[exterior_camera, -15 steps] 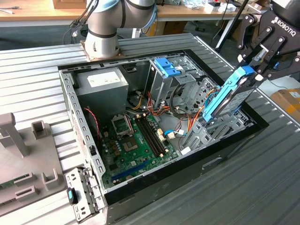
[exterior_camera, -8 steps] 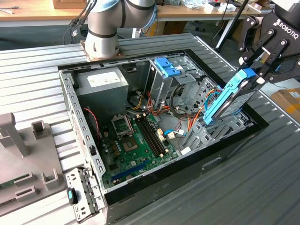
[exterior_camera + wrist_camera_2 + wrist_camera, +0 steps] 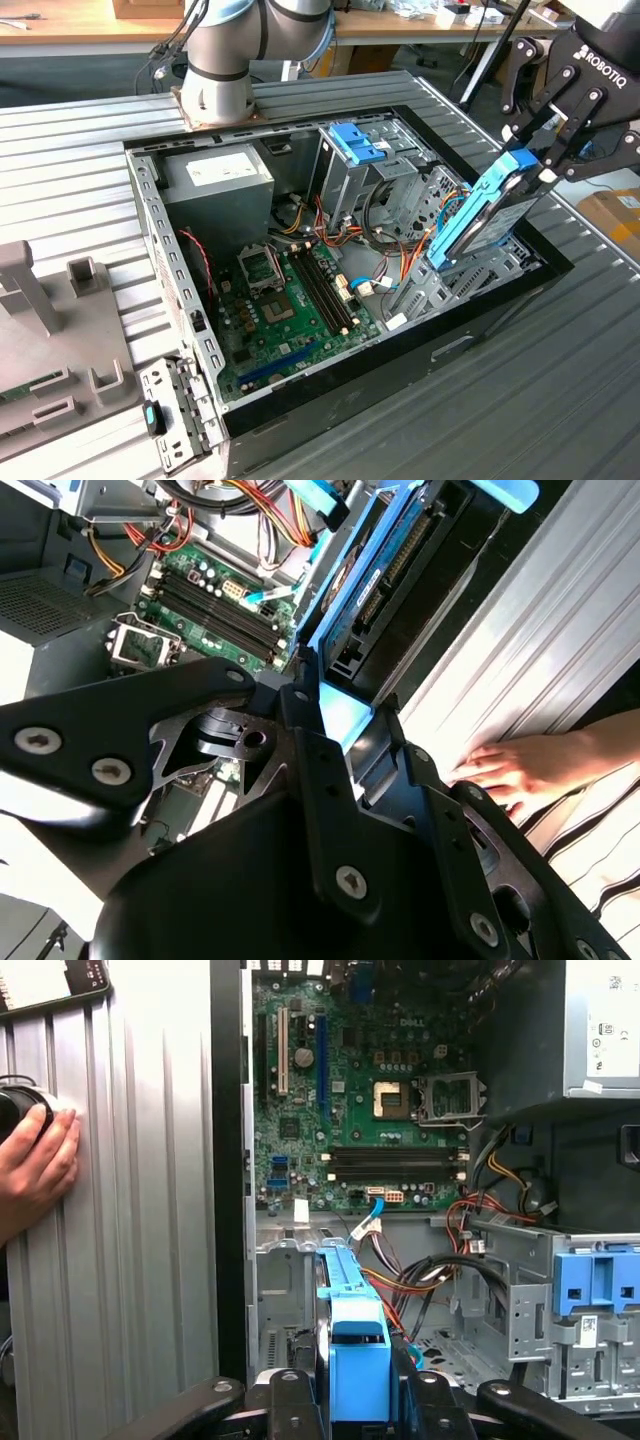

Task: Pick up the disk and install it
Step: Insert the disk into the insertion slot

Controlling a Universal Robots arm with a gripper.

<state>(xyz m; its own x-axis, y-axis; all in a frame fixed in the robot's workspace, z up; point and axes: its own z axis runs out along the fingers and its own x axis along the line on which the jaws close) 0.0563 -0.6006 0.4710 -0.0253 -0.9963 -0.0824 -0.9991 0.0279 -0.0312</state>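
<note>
Disk (image 3: 485, 215) aslant in hand (image 3: 537, 163), above case (image 3: 400, 362)

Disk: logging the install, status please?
Gripper jaws shut on the disk. Disk tilted, lower end at the drive cage. A hand rests on the table beside the case.
</note>
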